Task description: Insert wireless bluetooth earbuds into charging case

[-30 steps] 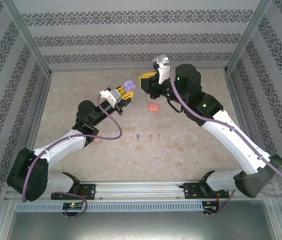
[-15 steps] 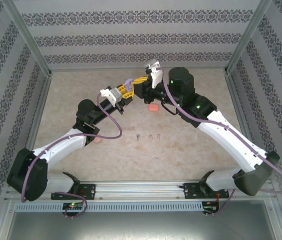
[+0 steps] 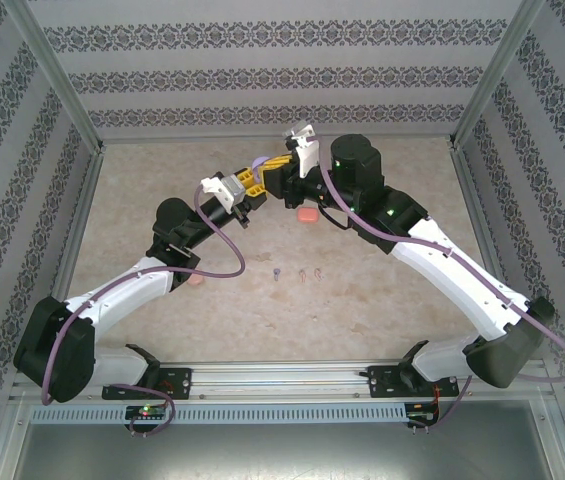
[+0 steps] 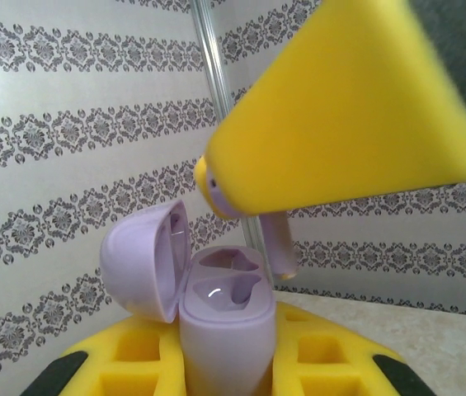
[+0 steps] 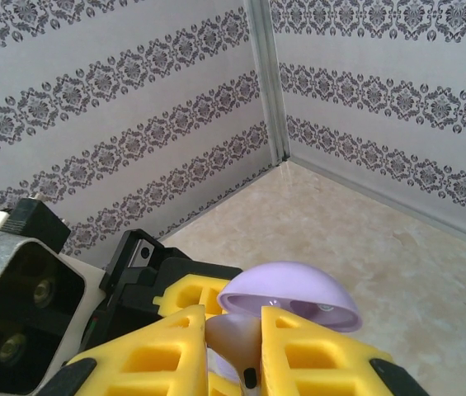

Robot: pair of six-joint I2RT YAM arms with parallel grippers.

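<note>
**Top external view.** The step in hand is judged to be seating one bud in its case. The left tool point(image 3: 255, 178) is closed on a lilac plastic charging case point(image 3: 259, 162) and holds it raised above the surface point(image 3: 262, 310). The right tool point(image 3: 277, 168) meets it tip to tip directly over the case. A pink rounded case point(image 3: 307, 215) lies on the surface just below the right tool. Three tiny loose buds point(image 3: 302, 273) lie well nearer the arm bases.

**Left wrist view.** The left tool point(image 4: 224, 367) clamps the lower body of the lilac plastic charging case point(image 4: 224, 322), which stands upright. The lid is hinged open to the left and both sockets are empty. A yellow finger point(image 4: 348, 107) of the right tool hangs just above. The lilac short-stemmed plastic earbud point(image 4: 278, 247) projects below this finger, its stem pointing down beside the right-hand socket. Contact with the rim cannot be determined.

**Right wrist view.** The right tool point(image 5: 234, 363) is nearly closed and pinches the lilac short-stemmed plastic earbud point(image 5: 224, 334) between its two yellow fingers. The open lid of the case sits just beyond the fingertips, with the left tool point(image 5: 187, 289) to the left of it.

**Next move (judgement).** Align the stem with the socket and lower it straight in. Release only once the bud is seated. The left tool must keep the case upright throughout.
</note>
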